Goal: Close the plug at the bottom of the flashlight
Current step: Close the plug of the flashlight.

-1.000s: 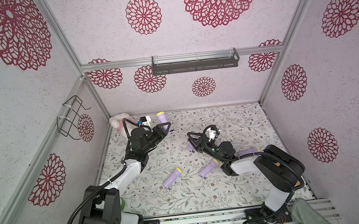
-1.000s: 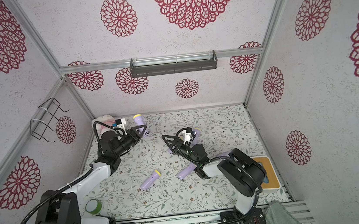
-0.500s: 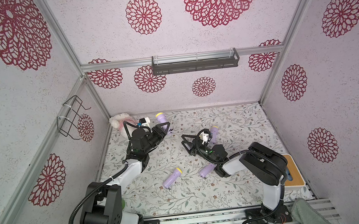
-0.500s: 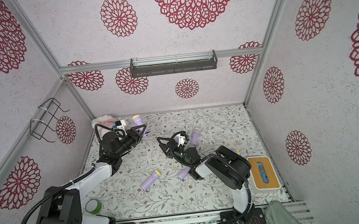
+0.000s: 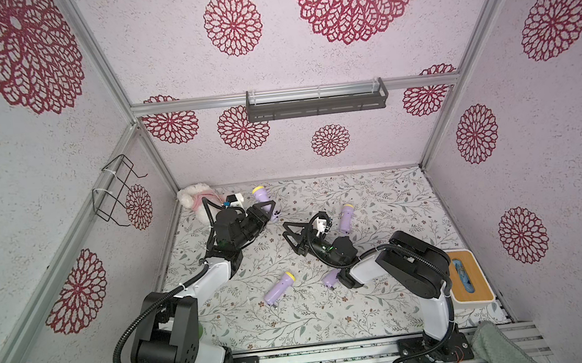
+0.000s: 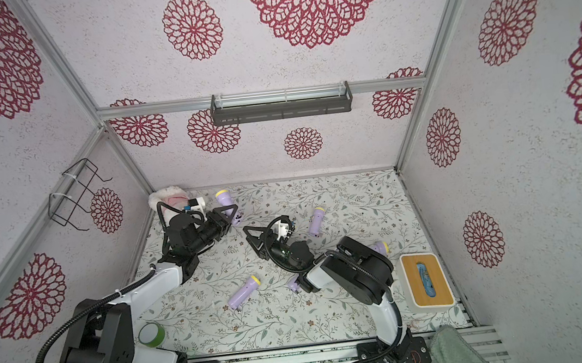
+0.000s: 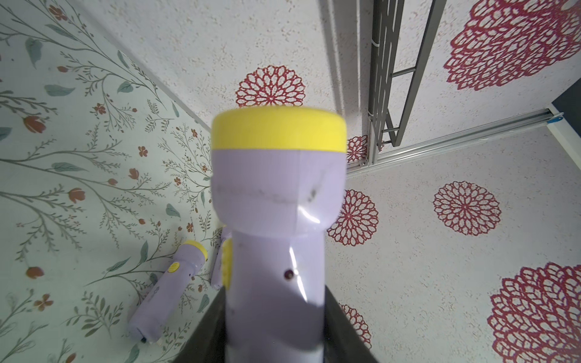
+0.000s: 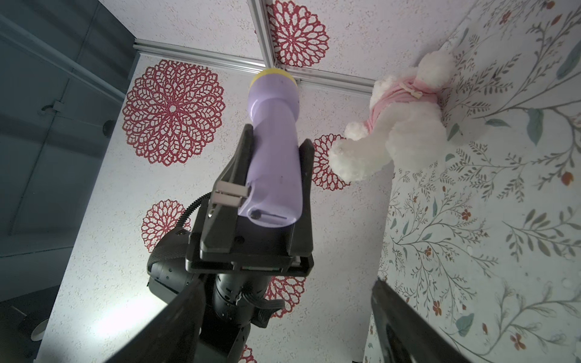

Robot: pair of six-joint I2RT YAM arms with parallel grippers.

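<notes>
While left gripper (image 5: pixel 265 208) clamps lilac plastic yellow-headed flashlight (image 8: pixel 273 141), axis eleven-to-five o'clock in a top view, its metal plug (image 8: pixel 228 195) apparently folded out, right gripper (image 5: pixel 292 236) gapes empty, that plug at its eleven o'clock.

Pale textured walls (image 5: pixel 288 68) with crimson flower medallions (image 5: pixel 232 23); dark metal shelf (image 5: pixel 316 100) on the far wall, black wire rack (image 5: pixel 117 189) left, floral-printed bench (image 5: pixel 375 195).

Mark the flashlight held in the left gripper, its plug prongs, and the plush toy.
held flashlight (image 8: pixel 274 147), right wrist view, middle of the lavender body.
plug prongs (image 8: pixel 229 194), right wrist view, on the metal blades.
plush toy (image 8: pixel 407 133), right wrist view, white furry body.
</notes>
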